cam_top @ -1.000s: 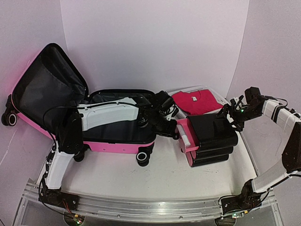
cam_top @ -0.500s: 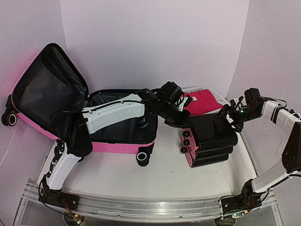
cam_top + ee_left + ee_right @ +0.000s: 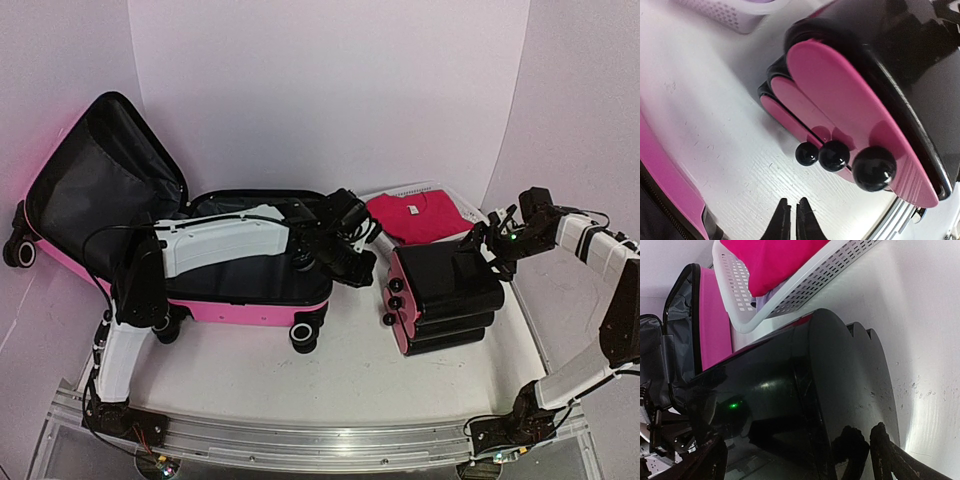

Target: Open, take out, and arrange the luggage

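Observation:
The pink luggage (image 3: 250, 308) lies open on the table, its black-lined lid (image 3: 100, 190) leaning against the left wall. Its pink edge shows in the left wrist view (image 3: 665, 185) and the right wrist view (image 3: 715, 325). My left gripper (image 3: 362, 268) reaches across the open shell, shut and empty (image 3: 790, 220), just left of the stack of black cases (image 3: 450, 290). Their pink ends (image 3: 840, 95) carry black knobs (image 3: 835, 155). My right gripper (image 3: 490, 245) is open (image 3: 797, 460) over the back right of the top black case (image 3: 790, 380).
A white mesh basket (image 3: 466, 213) with a red cloth (image 3: 420, 215) stands behind the stack; it shows in the right wrist view (image 3: 790, 295) and the left wrist view (image 3: 730, 12). White walls close the back and sides. A metal rail runs along the near edge (image 3: 320, 440).
My left gripper rose over the stack's pink end, then drew back left and down. The stack's pink end now shows its black knobs. The right arm has not moved.

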Controlling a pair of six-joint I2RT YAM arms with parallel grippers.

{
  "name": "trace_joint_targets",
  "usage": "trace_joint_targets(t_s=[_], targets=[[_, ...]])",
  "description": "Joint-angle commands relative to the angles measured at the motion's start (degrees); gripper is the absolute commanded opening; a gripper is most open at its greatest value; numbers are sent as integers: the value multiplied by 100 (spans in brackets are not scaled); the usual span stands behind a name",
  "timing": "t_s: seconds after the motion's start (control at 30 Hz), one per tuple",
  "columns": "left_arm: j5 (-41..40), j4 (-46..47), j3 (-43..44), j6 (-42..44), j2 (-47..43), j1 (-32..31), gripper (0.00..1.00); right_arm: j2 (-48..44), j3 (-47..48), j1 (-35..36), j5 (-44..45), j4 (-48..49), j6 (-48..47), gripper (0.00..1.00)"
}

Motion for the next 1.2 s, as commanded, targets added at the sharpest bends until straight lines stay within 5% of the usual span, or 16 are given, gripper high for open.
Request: trace_joint_targets(t_s=[0.0,0.37,0.5,0.7,0.93,1.07,1.17], targets=[[-10,160,219,17,47,45,3,-64,5,102,-329,136,42,98],[920,323,1788,-231,1085,28,2,-225,-73,100,144,126,268,98],[1639,754,1675,35,1100,10,28,-265,-61,96,196,131,271,98],[2019,1100,1585,191,1036,25,52,-369,-93,96,416,126,329,98],[1068,1245,-419,566,-273,45,55,-464,-118,96,743,109,347,98],[1709,2853,-2270,1002,-1119,14,67,-438,-105,96,560,105,255,98],[1371,3599,-2838,1314,-1130,-65,75,-432,-112,93,488,115,249,98]])
